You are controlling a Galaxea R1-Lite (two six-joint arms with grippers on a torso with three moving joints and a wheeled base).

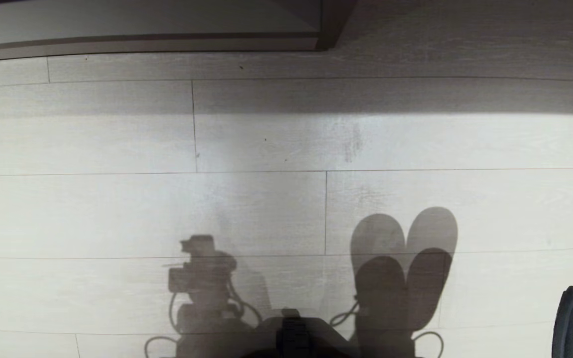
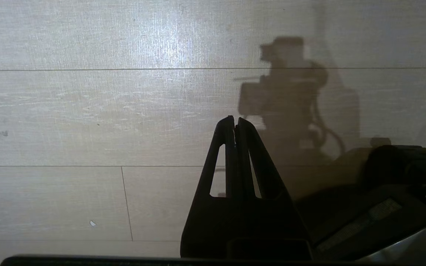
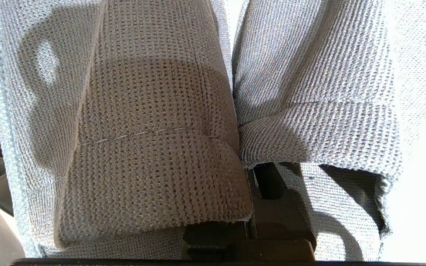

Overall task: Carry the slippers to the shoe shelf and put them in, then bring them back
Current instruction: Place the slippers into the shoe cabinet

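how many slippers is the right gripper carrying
2. Both slippers hang side by side in the right gripper, shut on their inner edges: one slipper in shade, the other sunlit. No others in view.

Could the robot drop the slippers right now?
Maybe. The right gripper pinches both slippers only by their inner edges, so the soft fabric could slip out. They also fill the right wrist view, hiding what lies beyond. The left gripper is shut and empty, so it gives no support.

Bare floor (image 1: 266, 199) ahead; shoe shelf (image 1: 142, 42) beyond.
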